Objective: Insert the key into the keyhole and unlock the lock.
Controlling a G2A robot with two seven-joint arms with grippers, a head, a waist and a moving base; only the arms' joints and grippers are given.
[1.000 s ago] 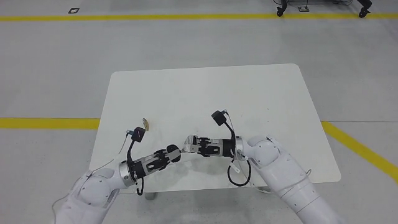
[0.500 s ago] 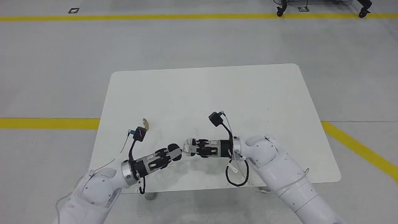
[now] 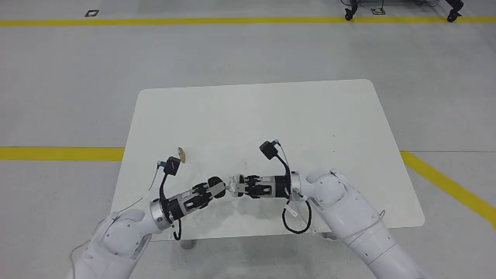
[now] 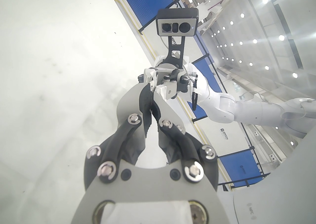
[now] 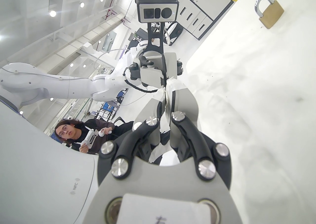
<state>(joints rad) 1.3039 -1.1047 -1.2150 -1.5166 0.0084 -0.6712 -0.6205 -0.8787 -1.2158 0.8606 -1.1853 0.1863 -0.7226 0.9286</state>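
Padlock (image 5: 269, 12) spotted flat on desk (image 3: 310, 116), well apart from both hands, out past left arm's wrist; brass body, silver shackle. Left hand (image 4: 151, 97) pressed together, right hand (image 5: 166, 98) likewise, tips set nose to nose near desk's front edge

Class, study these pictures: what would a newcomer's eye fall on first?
The left gripper and right gripper, both shut, meet tip to tip near the table's front edge. A brass padlock lies by itself toward the table's left edge.
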